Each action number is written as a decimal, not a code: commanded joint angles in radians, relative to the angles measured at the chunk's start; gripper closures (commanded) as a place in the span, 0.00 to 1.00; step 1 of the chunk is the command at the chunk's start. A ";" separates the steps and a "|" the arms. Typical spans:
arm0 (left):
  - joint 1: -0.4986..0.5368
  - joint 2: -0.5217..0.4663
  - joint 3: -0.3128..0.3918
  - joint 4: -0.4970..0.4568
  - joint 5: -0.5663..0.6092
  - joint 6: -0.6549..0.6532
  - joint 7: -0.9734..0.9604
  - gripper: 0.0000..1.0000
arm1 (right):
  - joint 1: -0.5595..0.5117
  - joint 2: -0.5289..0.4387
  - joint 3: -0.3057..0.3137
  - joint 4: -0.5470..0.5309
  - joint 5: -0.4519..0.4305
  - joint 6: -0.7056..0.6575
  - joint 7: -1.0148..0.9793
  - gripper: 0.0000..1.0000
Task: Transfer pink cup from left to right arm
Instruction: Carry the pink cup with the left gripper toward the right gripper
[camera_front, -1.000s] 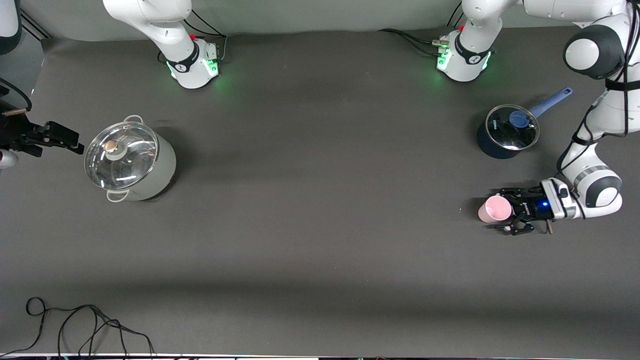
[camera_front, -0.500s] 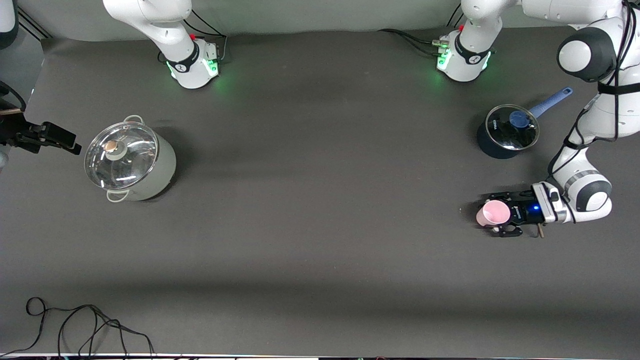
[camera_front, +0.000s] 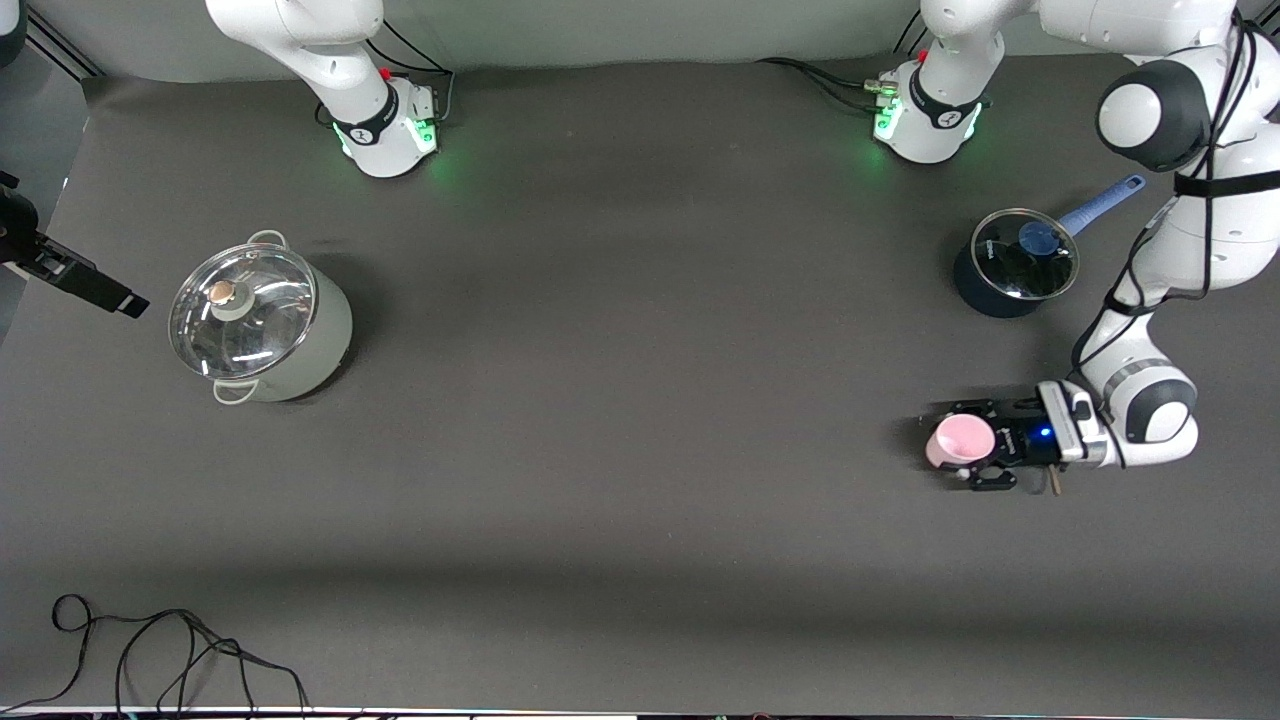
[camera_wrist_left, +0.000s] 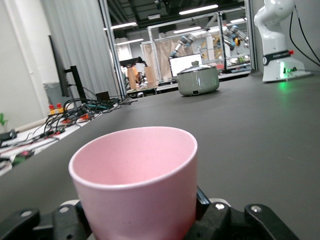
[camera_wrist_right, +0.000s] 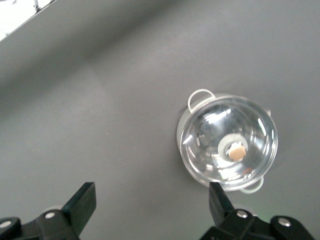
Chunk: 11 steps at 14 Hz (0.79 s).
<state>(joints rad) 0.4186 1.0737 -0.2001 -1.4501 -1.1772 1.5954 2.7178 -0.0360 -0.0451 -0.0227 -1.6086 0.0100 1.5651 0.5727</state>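
Left arm bent low over the bench, wrist level, left pincer (camera_front: 968, 445) clamped on the pink cup (camera_front: 957, 440); right pincer (camera_wrist_right: 150, 205) raised, fingers spread apart.

Small dark lettering runs across the white robot base with a green light (camera_wrist_left: 279, 62) in the left wrist view, too small to make out; a white mark sits on the rim of the dark blue lidded saucepan (camera_front: 1012, 263), also illegible; the black body of the left gripper carries small white lettering
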 joint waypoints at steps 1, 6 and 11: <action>-0.069 0.012 -0.039 0.062 -0.038 0.073 0.043 1.00 | 0.004 -0.027 -0.003 -0.007 0.030 -0.020 0.145 0.00; -0.153 0.012 -0.234 0.062 -0.235 0.348 0.007 1.00 | 0.004 -0.027 -0.003 0.001 0.047 -0.019 0.159 0.00; -0.250 0.008 -0.402 0.121 -0.318 0.692 -0.093 1.00 | 0.004 -0.019 0.003 0.002 0.047 -0.020 0.073 0.00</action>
<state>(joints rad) 0.1946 1.0762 -0.5490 -1.3770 -1.4787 2.1793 2.6835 -0.0357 -0.0611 -0.0193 -1.6092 0.0418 1.5536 0.6909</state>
